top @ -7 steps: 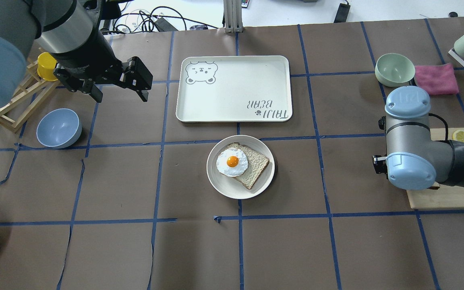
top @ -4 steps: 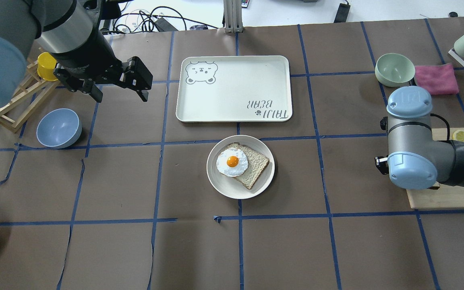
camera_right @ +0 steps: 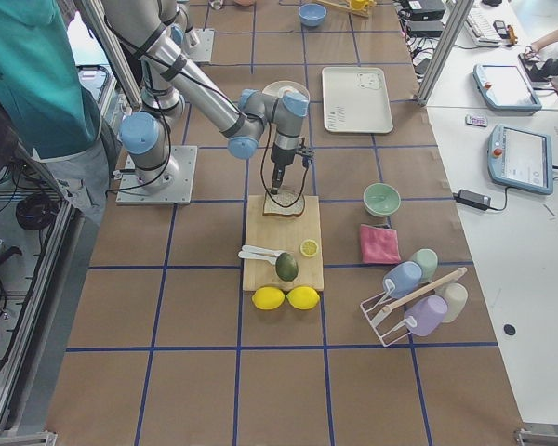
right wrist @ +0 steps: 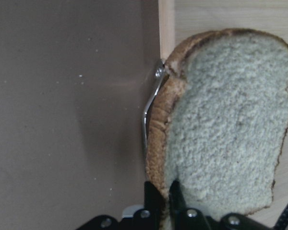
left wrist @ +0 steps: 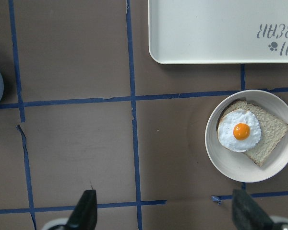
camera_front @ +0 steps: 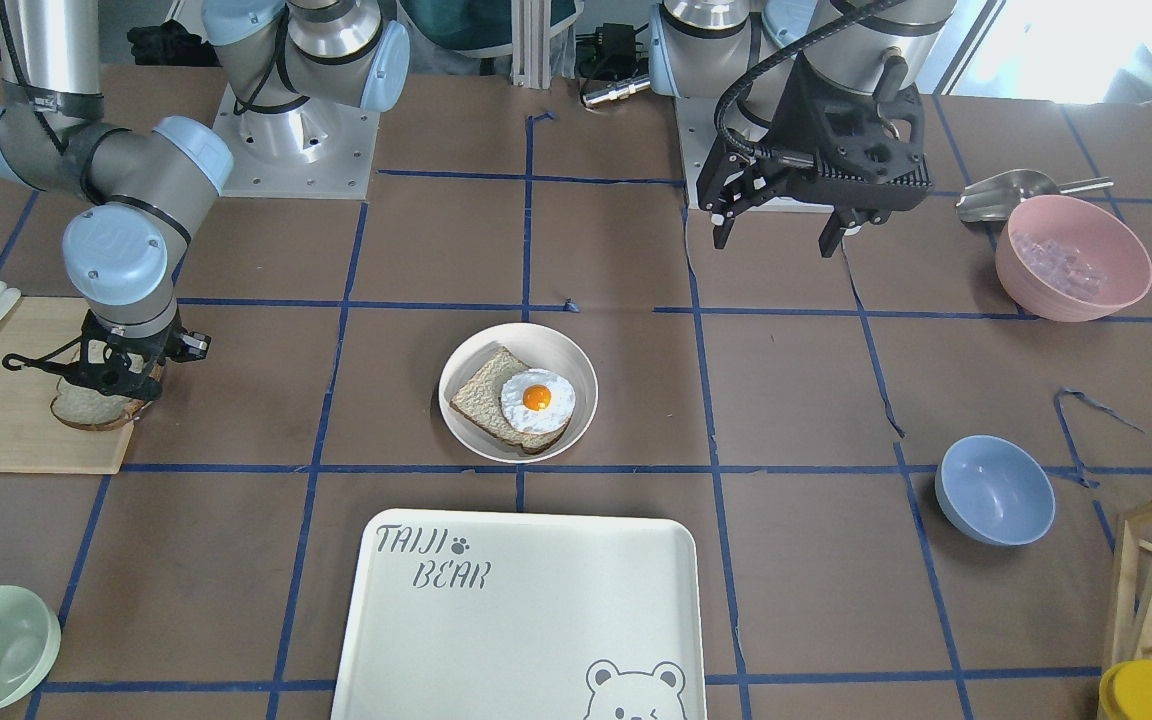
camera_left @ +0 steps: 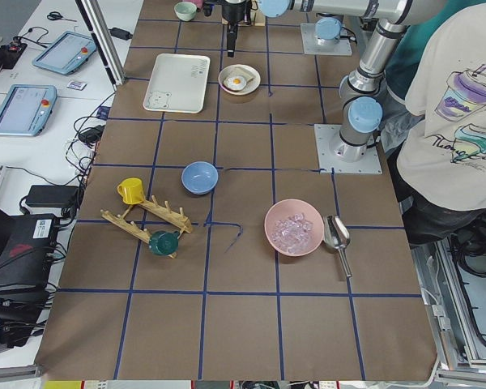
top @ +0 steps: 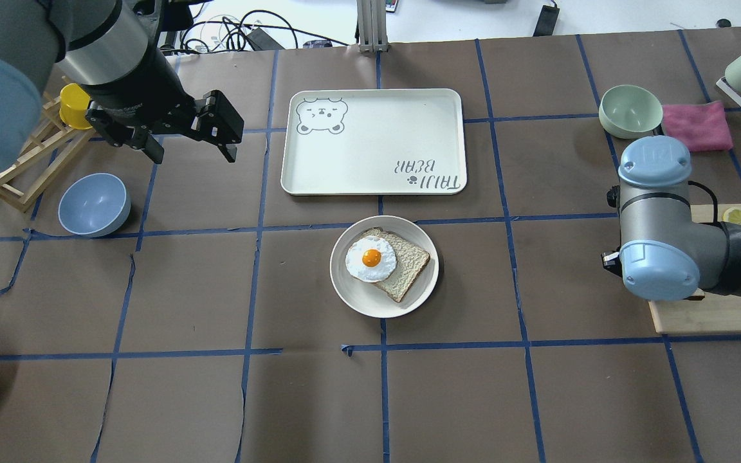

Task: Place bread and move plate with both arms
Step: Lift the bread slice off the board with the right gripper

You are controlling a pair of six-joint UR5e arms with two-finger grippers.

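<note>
Right wrist view, closest to me: the right gripper has its fingers drawn nearly together, clamped on the crust edge of the bread. The slice fills most of this view, pale crumb facing the camera, brown crust around it. It sits at the edge of a wooden board, with its gripped edge over the rim where the board meets the brown surface.

In the front-facing view the bread is under the right gripper, on the board's corner nearest the middle of the surface. It is not lifted yet.

Further out, at the centre of the surface, is the plate. It holds another slice topped with a fried egg. The plate is well apart from both grippers.

Beyond the plate, just past a blue tape line, lies a bear-printed tray.

The left gripper hovers above the surface, beside the tray's left edge. Its fingers are spread wide apart and hold nothing. A blue bowl sits near it.
</note>
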